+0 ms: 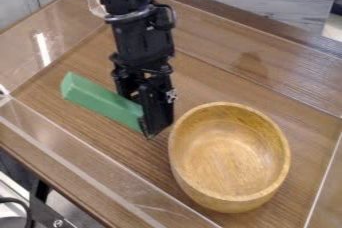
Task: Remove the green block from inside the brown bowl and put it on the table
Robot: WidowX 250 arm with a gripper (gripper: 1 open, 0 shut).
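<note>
The green block (94,99) is a long green bar held at one end by my gripper (150,122), tilted, with its free end pointing up and left above the table (254,67). The black fingers (158,112) clamp the bar's lower right end, just left of the brown bowl (231,157). The bowl is round, light wood, and its hollow holds nothing. Whether the block's low end touches the tabletop is hidden by the fingers.
Clear acrylic walls (60,137) run along the table's front and left edges. A clear angular piece (91,4) stands at the back left behind the arm. The bowl's rim lies close to the gripper's right side.
</note>
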